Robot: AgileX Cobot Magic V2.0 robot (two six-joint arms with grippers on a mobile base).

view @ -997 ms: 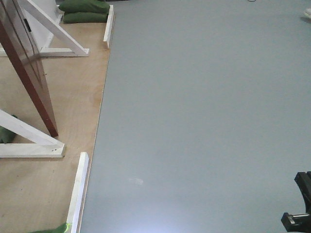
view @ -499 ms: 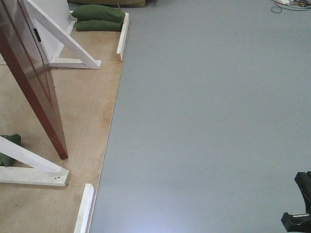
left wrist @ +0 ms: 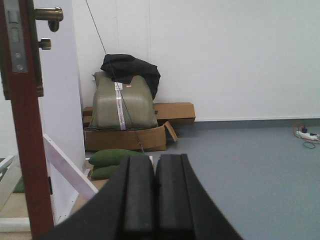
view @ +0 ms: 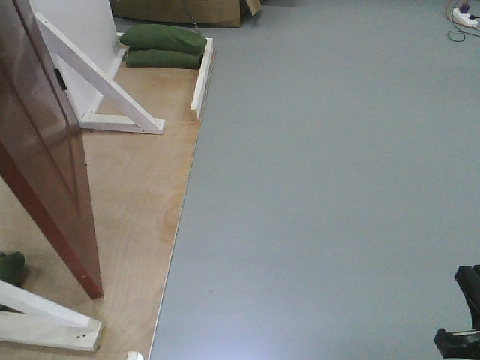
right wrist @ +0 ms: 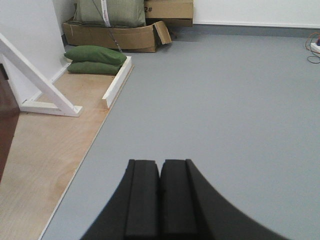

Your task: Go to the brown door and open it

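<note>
The brown door (view: 45, 172) stands at the left on a plywood base, swung so that its narrow edge faces me. In the left wrist view its edge (left wrist: 25, 125) shows a metal latch plate, with the brass lever handle (left wrist: 49, 14) at the top left. A dark sliver of the door shows in the right wrist view (right wrist: 5, 130). My left gripper (left wrist: 155, 160) is shut and empty, right of the door edge and well below the handle. My right gripper (right wrist: 160, 165) is shut and empty over the grey floor.
White frame braces (view: 97, 82) flank the door on the plywood base (view: 135, 187). Green sandbags (view: 161, 45) lie at the back by a white strip. A cardboard box with a wrapped bundle (left wrist: 125, 135) stands against the wall. A power strip (view: 465, 19) lies far right.
The door, braces and sandbags have slid right and down in the front view and look nearer. The near white strip has dropped almost out of view.
</note>
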